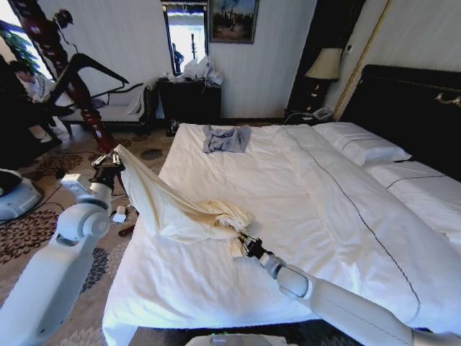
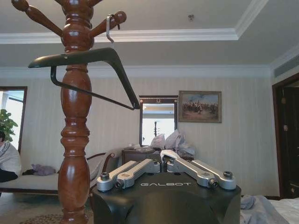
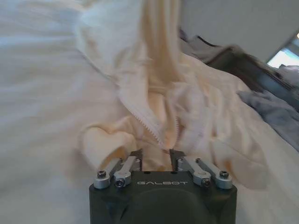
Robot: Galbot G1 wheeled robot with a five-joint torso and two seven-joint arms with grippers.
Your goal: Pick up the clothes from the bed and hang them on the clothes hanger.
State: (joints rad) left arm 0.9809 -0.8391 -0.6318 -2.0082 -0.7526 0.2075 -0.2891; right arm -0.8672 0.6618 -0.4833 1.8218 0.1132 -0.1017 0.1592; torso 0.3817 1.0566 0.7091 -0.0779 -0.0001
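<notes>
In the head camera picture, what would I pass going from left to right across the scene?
Red wooden post → left end effector gripping the cream garment → blue-grey garment → right end effector by the cream cloth on the bed → lamp → pillows → dark headboard.

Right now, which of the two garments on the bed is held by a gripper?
The cream garment: the left gripper lifts one end, unlike the blue-grey garment lying untouched near the bed's far edge.
</notes>
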